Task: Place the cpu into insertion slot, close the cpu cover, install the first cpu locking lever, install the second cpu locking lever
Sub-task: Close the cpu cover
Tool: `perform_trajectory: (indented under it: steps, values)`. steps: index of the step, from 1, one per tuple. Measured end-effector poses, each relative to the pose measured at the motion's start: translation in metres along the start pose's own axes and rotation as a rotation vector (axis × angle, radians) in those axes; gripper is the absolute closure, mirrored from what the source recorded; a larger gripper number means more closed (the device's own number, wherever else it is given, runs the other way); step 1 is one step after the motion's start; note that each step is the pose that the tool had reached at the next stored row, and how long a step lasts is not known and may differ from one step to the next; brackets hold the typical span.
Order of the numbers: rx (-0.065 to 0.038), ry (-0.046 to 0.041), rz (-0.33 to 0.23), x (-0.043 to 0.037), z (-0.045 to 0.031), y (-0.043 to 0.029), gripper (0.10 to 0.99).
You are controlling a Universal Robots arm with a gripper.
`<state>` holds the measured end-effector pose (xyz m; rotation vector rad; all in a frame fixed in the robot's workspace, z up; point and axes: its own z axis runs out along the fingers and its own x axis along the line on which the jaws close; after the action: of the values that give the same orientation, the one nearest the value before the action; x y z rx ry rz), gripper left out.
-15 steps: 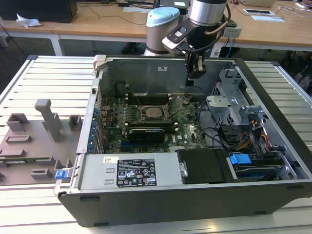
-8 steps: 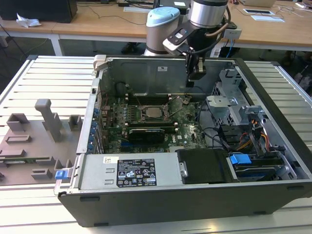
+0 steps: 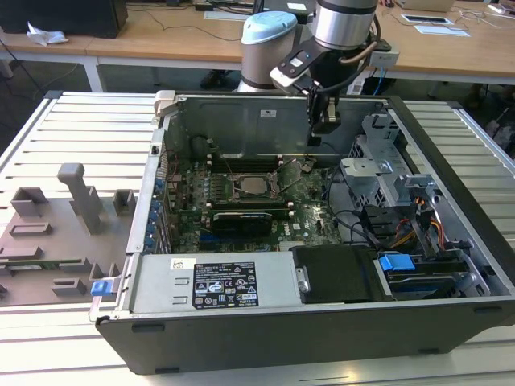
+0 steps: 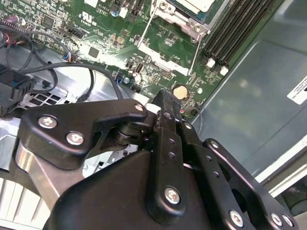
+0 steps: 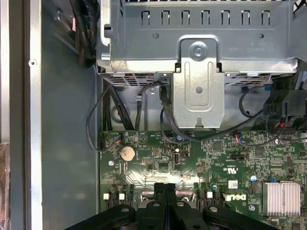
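**Hand pinched shut, off to the side of the seated cpu**

In the exterior view, a grey fixture tray [image 3: 56, 233] lies near the edge of the worktop [image 3: 80, 121] on the exterior view's left, beside the open computer case [image 3: 322, 322]. On the green motherboard [image 3: 310, 219], the cpu [image 3: 256, 186] sits in the insertion slot [image 3: 237, 195], towards the case's far wall. In the second wrist view the cpu cover [image 4: 184, 20] is raised open. To the exterior view's right, well apart from the cpu and above the board, hangs the hand [image 3: 316, 138]. Its fingers [image 5: 159, 191] are pressed together and hold nothing, near the coin battery [image 5: 126, 153] and the metal drive cage [image 3: 378, 173].
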<state>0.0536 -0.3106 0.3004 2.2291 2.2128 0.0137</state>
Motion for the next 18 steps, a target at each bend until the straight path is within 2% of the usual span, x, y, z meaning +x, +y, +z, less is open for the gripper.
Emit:
perform_trajectory:
  steps: [10,13,18]
  values:
    - [0.001,-0.0001,0.0,-0.0001,0.0179,0.0001,0.98]
    - [0.001,-0.0001,0.0,-0.0001,0.0213,0.0002,0.98]
    - [0.004,-0.0001,0.0,-0.0001,0.0303,0.0026,0.98]
